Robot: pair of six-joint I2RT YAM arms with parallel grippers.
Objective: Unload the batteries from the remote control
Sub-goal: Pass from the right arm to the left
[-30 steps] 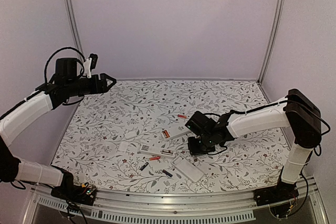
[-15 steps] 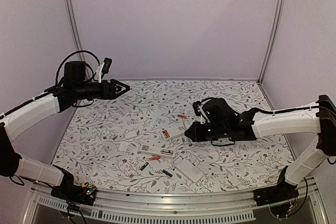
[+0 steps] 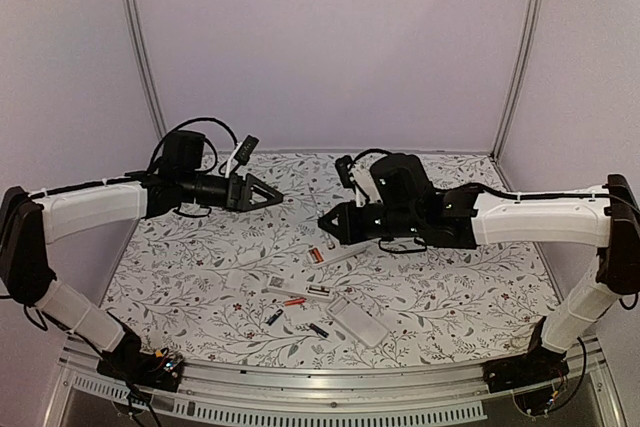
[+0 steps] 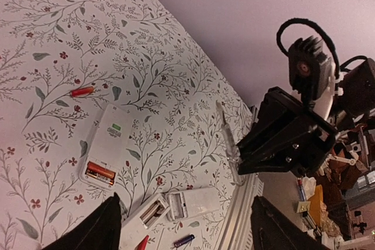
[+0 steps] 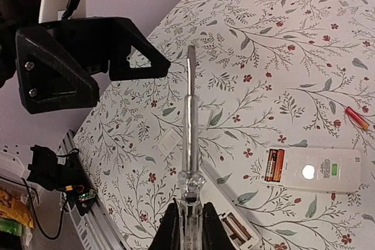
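Note:
My right gripper is shut on the clear handle of a long thin stick-like tool, held in the air over the middle of the mat, shaft pointing past my left gripper. The left gripper hovers open and empty just left of the tool's tip. Below lies a white remote control with two brownish-gold batteries in its open bay. A second remote lies with its bay open. Loose batteries lie on the mat: a red one, another red one, a black one and a purple one.
A white remote body or cover lies near the front edge, and a small white lid sits to the left. The flowered mat ends at a metal rail in front. Lilac walls close in the other three sides.
The right gripper has lifted from beside the remotes and moved left and back with the tool. The left arm has swung right from the back-left corner until the grippers nearly meet.

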